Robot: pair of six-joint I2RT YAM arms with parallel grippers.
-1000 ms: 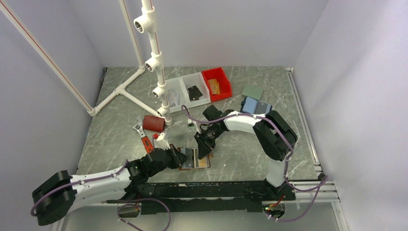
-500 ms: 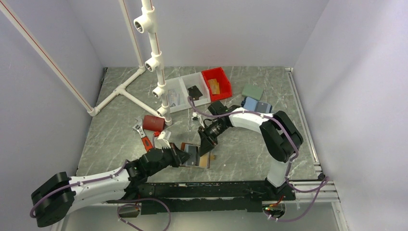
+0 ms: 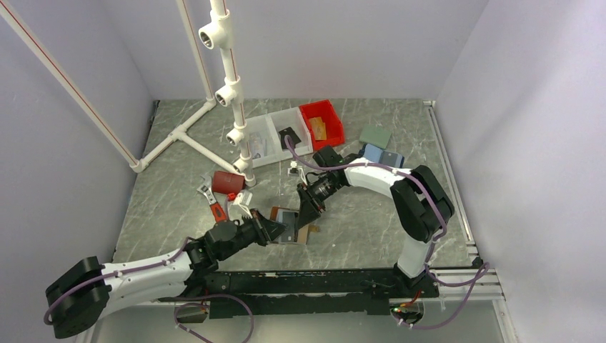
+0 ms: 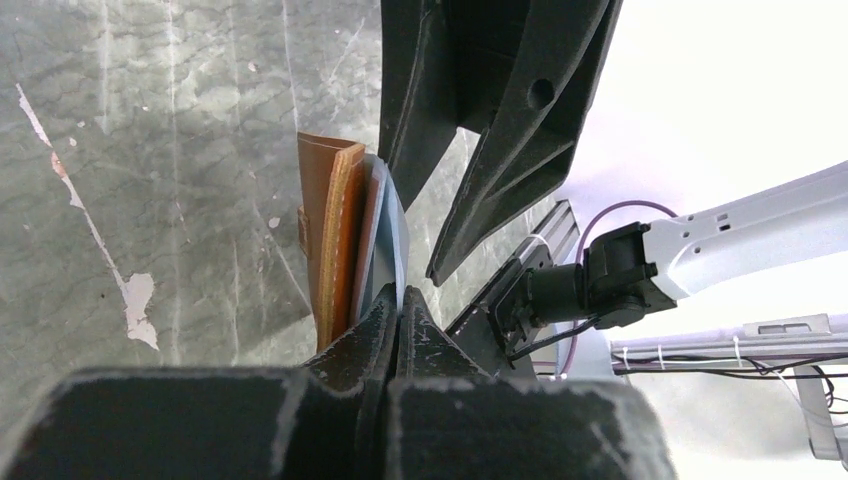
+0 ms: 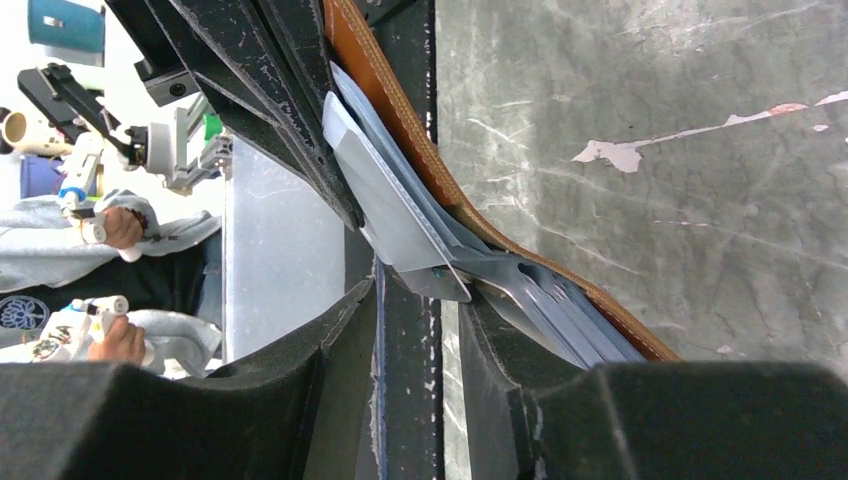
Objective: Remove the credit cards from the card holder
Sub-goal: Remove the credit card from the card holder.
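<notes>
Top external view: card holder (image 3: 289,227), brown stitched leather with pale blue inner panels, held on edge over the near middle of the grey marbled table (image 3: 364,232). Left gripper (image 3: 274,231), arm stretched low, is clamped tight on its edge. Right gripper (image 3: 306,214), tilted well over, has its jaws partly apart around a corner of the thin pale grey credit cards (image 5: 385,205), not pinching.

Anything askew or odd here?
The brown leather card holder is tilted up on edge, pinched by the left gripper; pale grey cards fan unevenly out, reaching between the open right gripper fingers.
</notes>
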